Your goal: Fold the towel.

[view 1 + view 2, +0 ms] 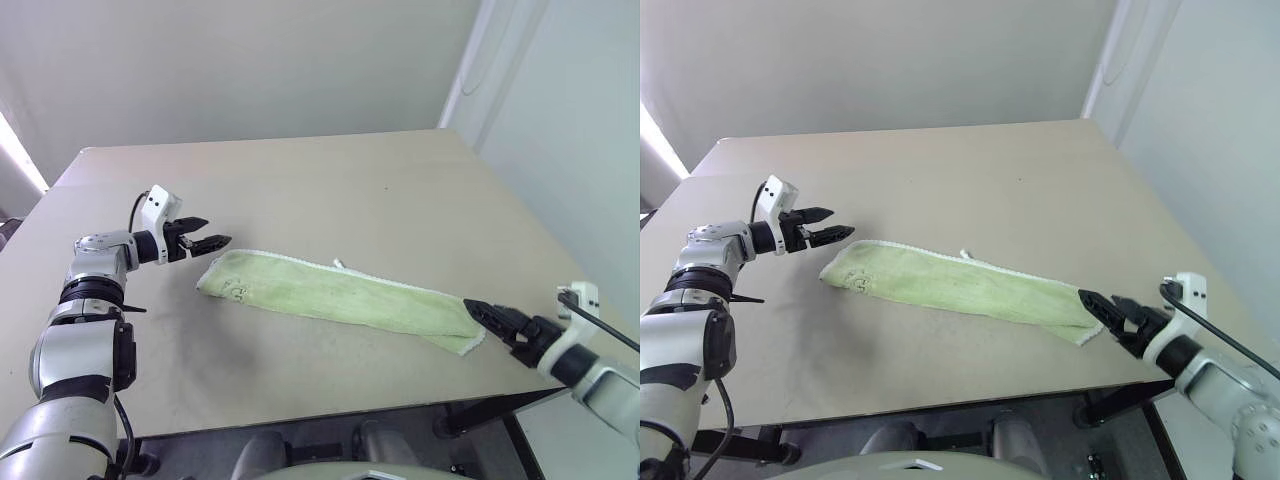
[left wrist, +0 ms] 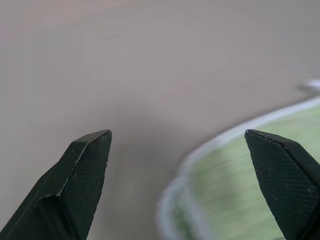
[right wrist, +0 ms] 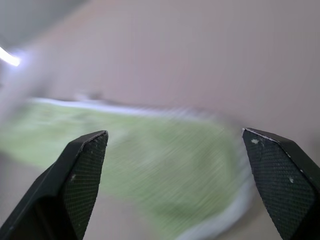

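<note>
- The left gripper (image 1: 212, 241) hangs over the table (image 1: 330, 180) on the robot's left, just beside the near-left end of the towel (image 1: 330, 294) and clear of it.
- Its jaws stand wide apart with nothing between them; the left wrist view shows the two black fingers (image 2: 85, 175) spread, bare tabletop in the gap, and the towel's white-edged corner (image 2: 240, 180) curving in under one finger.
- The towel lies flat on the table as a long, narrow strip, folded lengthwise, running on a slant from the left gripper's side toward the near-right corner of the table.
- Its left end is rounded and slightly bunched; a white stitched edge runs along the far long side.
- A small white loop tag (image 1: 338, 265) sticks out from the far edge, about the middle of the strip.
- The right end of the towel lies close to the table's front edge, its white hem turned toward the right gripper (image 1: 487, 316).
- The right gripper points at that end from the near-right, its tips just beside the hem; whether they touch the cloth I cannot tell.
- Its jaws are spread wide and hold nothing; in the right wrist view the fingers (image 3: 80, 175) frame the green cloth (image 3: 150, 165), which lies below them, blurred.
</note>
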